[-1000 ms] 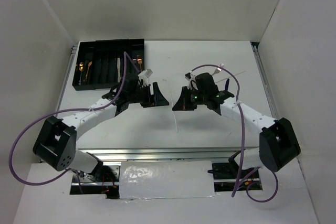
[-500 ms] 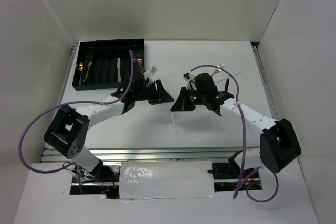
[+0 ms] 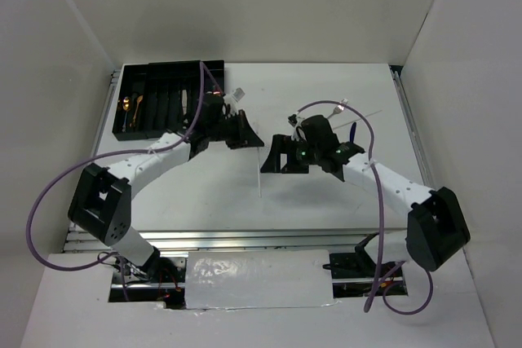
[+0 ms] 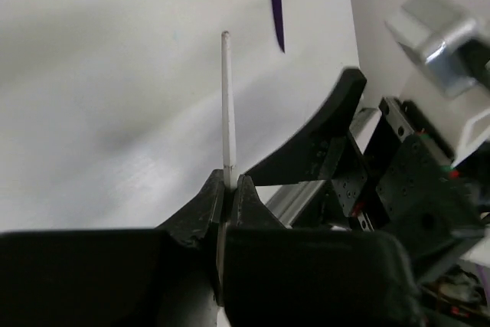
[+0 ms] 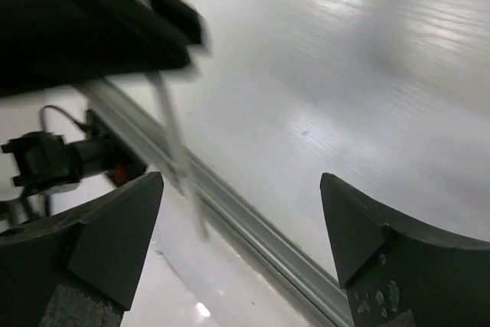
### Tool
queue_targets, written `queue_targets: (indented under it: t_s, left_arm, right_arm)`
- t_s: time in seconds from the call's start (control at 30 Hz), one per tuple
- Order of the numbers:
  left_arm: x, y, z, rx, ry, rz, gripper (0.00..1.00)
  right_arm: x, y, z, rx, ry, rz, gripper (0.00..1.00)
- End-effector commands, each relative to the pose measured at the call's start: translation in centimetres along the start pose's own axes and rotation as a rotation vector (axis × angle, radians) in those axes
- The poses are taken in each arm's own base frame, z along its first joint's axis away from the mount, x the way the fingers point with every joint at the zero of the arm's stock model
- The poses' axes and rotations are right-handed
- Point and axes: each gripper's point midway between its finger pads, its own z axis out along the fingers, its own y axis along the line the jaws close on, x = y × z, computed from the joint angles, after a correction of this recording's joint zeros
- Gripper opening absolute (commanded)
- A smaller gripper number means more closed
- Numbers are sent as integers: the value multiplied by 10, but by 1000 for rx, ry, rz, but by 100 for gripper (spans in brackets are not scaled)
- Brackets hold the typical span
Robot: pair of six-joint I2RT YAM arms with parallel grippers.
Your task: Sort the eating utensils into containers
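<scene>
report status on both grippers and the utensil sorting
Left gripper shut on thin pale straight stick, a chopstick. Right gripper open, empty. Copper-gold utensils in flat black cutlery tray.

Table (image 3: 326,193): white, matt, finely ribbed. Tray (image 3: 214,67): black plastic, slight sheen. Utensils (image 3: 128,104) inside tray: polished copper-gold metal, reflective. Stick (image 4: 227,105), away from tray: pale, matt, smooth; material cannot be told. Left gripper (image 4: 228,183) fingers: matt black plastic. Right gripper (image 5: 241,181) fingers: the same, with pale specks. Rail (image 3: 245,240) along table edge opposite tray: bare brushed metal
</scene>
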Motion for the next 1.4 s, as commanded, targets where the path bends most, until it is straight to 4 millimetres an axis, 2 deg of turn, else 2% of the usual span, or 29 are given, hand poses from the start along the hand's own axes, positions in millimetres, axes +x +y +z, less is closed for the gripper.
queue_targets:
  t_s: [0.0,0.03,0.1,0.17,0.23,0.27,0.3,0.37,0.4,0.5,0.53,0.57,0.6,0.67,0.73,0.77,0.8,0.83,0.9,0.97,1.0,1.1,1.13,1.37]
  left_arm:
    - [-42,8,-34,-130,-48,132,0]
    - [-48,13,-43,-191,-18,127,0]
    - [-69,36,-62,-334,-27,195,0]
    - [-91,53,-86,-483,-32,238,0]
    - [-122,69,-114,-626,-118,281,0]
    - [-130,78,-128,-662,-124,304,0]
    - [-146,82,-145,-727,-161,347,0]
    - [-159,92,-166,-778,-176,355,0]
    - [-168,92,-172,-794,-186,375,0]
    - [-188,113,-204,-929,-179,418,0]
    - [-194,123,-215,-964,-179,412,0]
    - [-195,136,-215,-992,-149,401,0]
    - [-209,134,-225,-1011,-175,416,0]
    - [-228,156,-238,-1013,-160,411,0]
    - [-236,166,-234,-991,-136,411,0]
    - [-239,189,-232,-994,-112,375,0]
    - [-249,189,-234,-984,-133,374,0]
    - [-251,205,-228,-959,-118,349,0]
    - [-264,211,-225,-934,-164,348,0]
    - [-265,220,-210,-893,-177,329,0]
    - [-275,222,-209,-891,-216,348,0]
    - [-280,235,-196,-888,-211,350,0]
    - [-277,247,-189,-893,-190,337,0]
    - [-286,266,-169,-893,-217,309,0]
  right_arm:
    - [-19,-8,-35,135,-122,-97,92]
    - [-26,-12,-53,180,-194,-116,92]
    - [-18,-30,-68,251,-221,-120,93]
    - [-22,-46,-94,328,-314,-112,93]
    - [-17,-47,-110,339,-332,-72,94]
    - [-19,-66,-126,434,-409,-49,95]
    - [-16,-73,-130,450,-427,-31,95]
    - [-17,-73,-140,439,-479,-12,96]
    - [-16,-73,-140,431,-484,-8,96]
    - [-13,-79,-136,424,-467,28,97]
    - [-14,-80,-135,422,-464,39,97]
    - [-13,-82,-130,420,-440,49,97]
    - [-12,-83,-127,421,-433,53,97]
    - [-12,-80,-119,389,-408,56,97]
    - [-14,-78,-116,377,-404,55,97]
    - [-15,-78,-114,373,-401,55,97]
    - [-16,-78,-112,369,-392,55,97]
    - [-16,-77,-111,365,-389,52,97]
    - [-16,-76,-108,355,-369,55,97]
    - [-15,-77,-105,353,-354,58,97]
    - [-15,-77,-104,349,-348,61,97]
    - [-16,-78,-101,351,-336,68,97]
    - [-15,-79,-99,354,-328,71,97]
    - [-15,-84,-94,369,-306,90,97]
